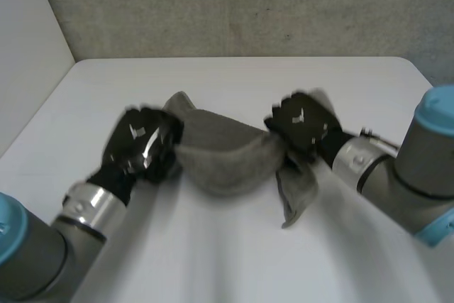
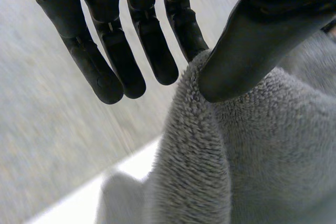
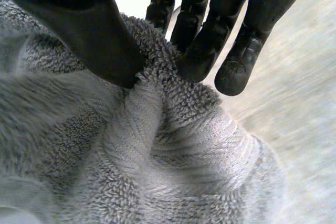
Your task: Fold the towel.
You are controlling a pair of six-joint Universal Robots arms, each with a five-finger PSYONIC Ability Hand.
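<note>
Both hands grip the grey towel (image 1: pixel 227 155), which sags in a curve between them over the white table (image 1: pixel 234 253). The left hand (image 1: pixel 142 145) pinches one end of the towel's upper edge between its thumb (image 2: pixel 247 51) and nearest finger, the other fingers straight alongside. The right hand (image 1: pixel 303 122) pinches the opposite end, thumb and fingertips (image 3: pixel 197 61) closed on a bunched fold, a corner hanging below its palm.

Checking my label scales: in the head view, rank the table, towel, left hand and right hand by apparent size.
1. table
2. towel
3. left hand and right hand: they look alike, so unranked.
</note>
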